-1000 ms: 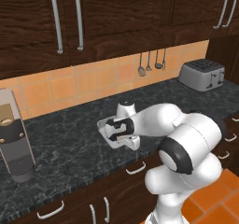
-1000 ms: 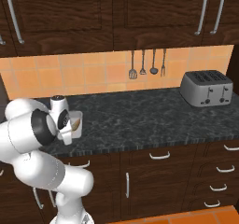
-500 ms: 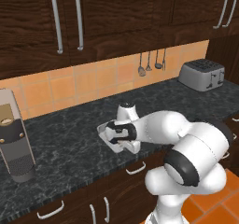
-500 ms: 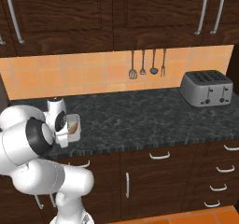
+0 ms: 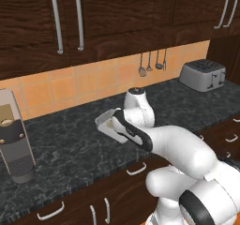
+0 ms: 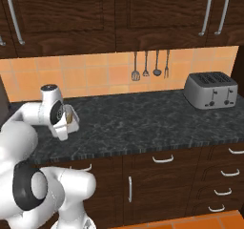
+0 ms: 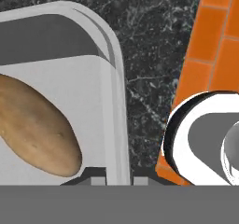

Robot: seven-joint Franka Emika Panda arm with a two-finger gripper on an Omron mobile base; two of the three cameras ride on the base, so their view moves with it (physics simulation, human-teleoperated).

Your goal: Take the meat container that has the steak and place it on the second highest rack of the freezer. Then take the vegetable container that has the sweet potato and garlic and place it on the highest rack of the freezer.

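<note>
Fingertips of the gripper [image 7: 119, 180] barely rise above the bottom edge of the hand view, one on each side of the tray [image 7: 105, 106] wall, close against its rim; whether the jaws actually clamp the rim cannot be told, as their contact is cut off below. Inside the grey tray lies the sweet potato [image 7: 35, 127], tan-brown, its left part running out of the picture. The garlic cannot be made out in any view. Beyond the tray rim is the dark speckled counter [image 7: 149, 50], then orange floor tiles [image 7: 212, 64]. From the left base camera the tray [image 5: 107, 125] shows as a pale shallow box on the counter [image 5: 65, 149], more than half covered by the white arm [image 5: 164, 144] reaching over it; the gripper is visible at the tray rim. From the right base camera the tray [image 6: 72, 120] is only a sliver beside the wrist, with a tan patch inside, on the left part of the counter [image 6: 143, 120]. To the far left of the counter stands a tall grey and brass appliance [image 5: 16, 139], partly cut by the frame. Farther along to the right sits a toaster [image 6: 211, 90]. Four utensils [image 6: 145, 66] hang on the tiled wall, under dark wood cabinets [image 6: 119, 13].
</note>
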